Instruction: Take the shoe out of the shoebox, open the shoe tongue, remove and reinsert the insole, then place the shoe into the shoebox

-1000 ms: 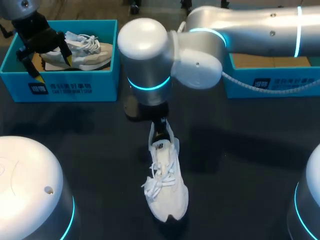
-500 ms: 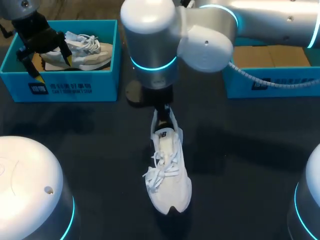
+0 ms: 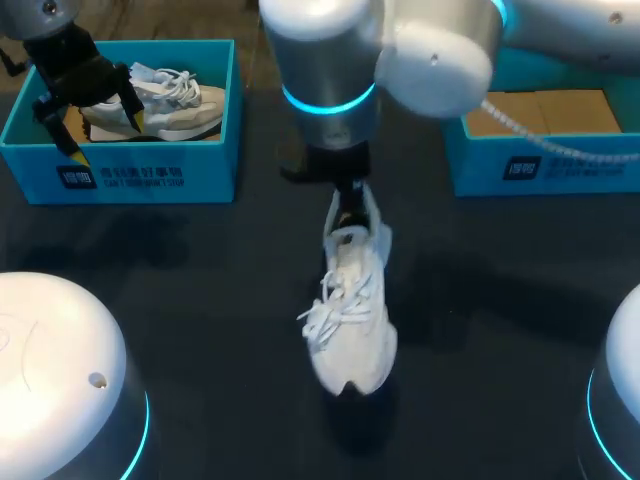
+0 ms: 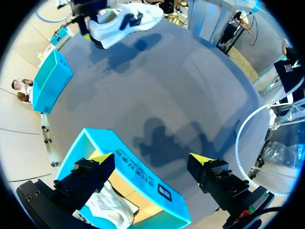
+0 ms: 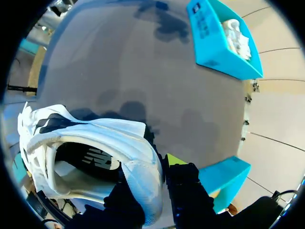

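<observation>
- Pinching the white shoe (image 3: 352,300) by its heel, my right gripper (image 3: 347,205) holds it off the table (image 3: 500,300).
- My left gripper (image 3: 106,137), fingers spread, hovers over the left shoebox (image 3: 150,180); wall print partly readable.

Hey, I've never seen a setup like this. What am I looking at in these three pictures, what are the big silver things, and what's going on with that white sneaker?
This is a two-armed robot at a dark table; the silver things are its arms. One picture looks down from above. The two round pictures come from cameras on each arm's wrist. The right gripper pinches the heel of a white shoe, which appears lifted off the table. The left gripper hangs open over a blue shoebox holding a pale sneaker. A second shoebox sits at the right.
</observation>
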Robot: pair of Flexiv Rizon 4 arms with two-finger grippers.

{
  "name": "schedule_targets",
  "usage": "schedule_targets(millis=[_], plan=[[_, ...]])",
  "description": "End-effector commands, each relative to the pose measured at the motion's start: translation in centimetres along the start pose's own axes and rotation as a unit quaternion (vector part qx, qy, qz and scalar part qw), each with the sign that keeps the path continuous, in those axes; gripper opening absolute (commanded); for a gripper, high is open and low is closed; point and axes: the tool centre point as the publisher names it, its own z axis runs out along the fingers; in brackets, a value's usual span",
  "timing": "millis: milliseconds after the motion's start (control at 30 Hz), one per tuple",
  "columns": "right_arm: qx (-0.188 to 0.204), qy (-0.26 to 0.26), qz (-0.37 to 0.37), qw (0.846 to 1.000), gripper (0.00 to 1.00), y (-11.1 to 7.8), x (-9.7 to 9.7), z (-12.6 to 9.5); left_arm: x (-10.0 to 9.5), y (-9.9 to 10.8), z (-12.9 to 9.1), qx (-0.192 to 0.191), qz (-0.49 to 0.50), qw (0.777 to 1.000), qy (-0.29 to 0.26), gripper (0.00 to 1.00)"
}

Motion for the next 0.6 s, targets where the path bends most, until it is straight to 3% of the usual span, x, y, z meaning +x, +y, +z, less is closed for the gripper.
schedule_targets(millis=[33, 133, 600], plan=[[-0.004, -0.007, -0.005, 1.000, 0.00, -3.3, -1.0, -3.5, 0.0, 0.0, 0.0, 0.000, 0.000, 1.000, 0.001, 1.00], [-0.016, -0.022, -0.025, 0.999, 0.00, -4.7, -2.3, -3.9, 0.0, 0.0, 0.0, 0.000, 0.000, 1.000, 0.001, 1.00], [-0.016, -0.022, -0.025, 0.999, 0.00, -4.7, -2.3, -3.9, 0.0, 0.0, 0.0, 0.000, 0.000, 1.000, 0.001, 1.00]])
